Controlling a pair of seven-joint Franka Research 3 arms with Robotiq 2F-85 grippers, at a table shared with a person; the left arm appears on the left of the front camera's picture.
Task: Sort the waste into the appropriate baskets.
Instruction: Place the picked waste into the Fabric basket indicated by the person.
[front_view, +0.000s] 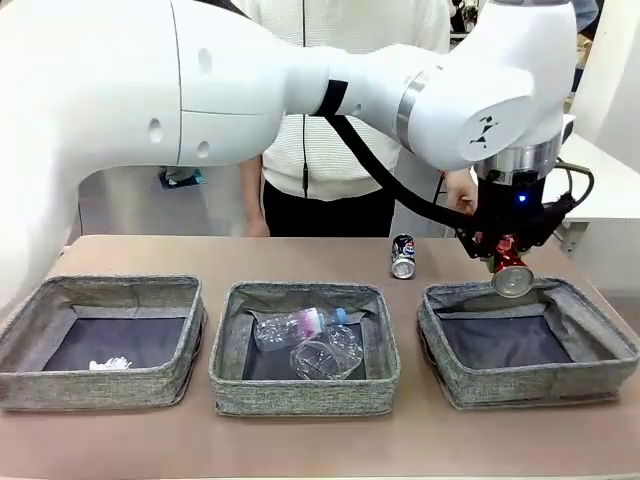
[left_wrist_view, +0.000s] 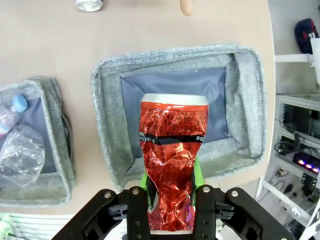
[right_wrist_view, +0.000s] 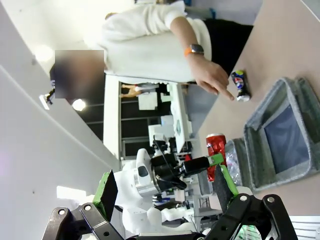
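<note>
We have our left tool (left_wrist_view: 172, 200) reaching across to the right-hand basket (front_view: 600, 345), with the red can (left_wrist_view: 173, 165) between its green pads. The can hangs over that basket's dark floor, top end down, so that it will land inside the rim once freed. In the left wrist view the pads lie along the can's crumpled sides, but we cannot tell whether they pinch it or have just let go, so we read this as the moment of release. The basket holds nothing else we can see, which suits it for metal. The middle basket (front_view: 230, 330) already holds the bottle (front_view: 295, 326) and the cup (front_view: 328, 355), plastics together, and the left basket (front_view: 20, 340) holds white paper (front_view: 108, 364). The dark can (front_view: 403, 256) lies on the surface (front_view: 300, 255) beyond the baskets, near the person's hand (right_wrist_view: 212, 77), likely next for the same basket. Our right tool (right_wrist_view: 167, 192) is held aloft with its fingers spread and empty, out of the way.
</note>
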